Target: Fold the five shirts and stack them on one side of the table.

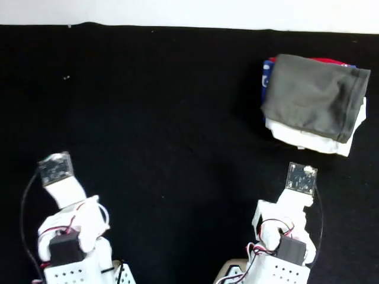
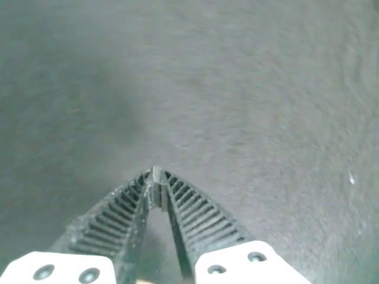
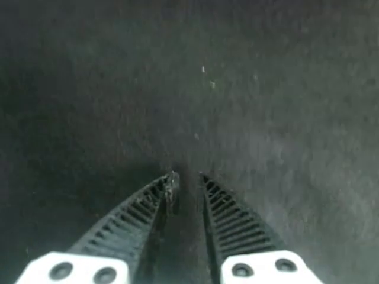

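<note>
Folded shirts are stacked at the far right of the black table (image 1: 166,106). A grey shirt (image 1: 314,97) hides the rest, leaving only white (image 1: 308,141), blue (image 1: 266,74) and red (image 1: 331,60) edges visible. The left gripper (image 2: 156,177) is pinched closed and empty. The right gripper (image 3: 187,180) is narrowly parted and empty.

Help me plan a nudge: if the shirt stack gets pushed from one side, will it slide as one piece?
Probably not. The grey shirt on top is soft folded cloth, so it would likely bunch or shear off the white shirt beneath. The black table cover looks like fabric, likely adding drag.
</note>
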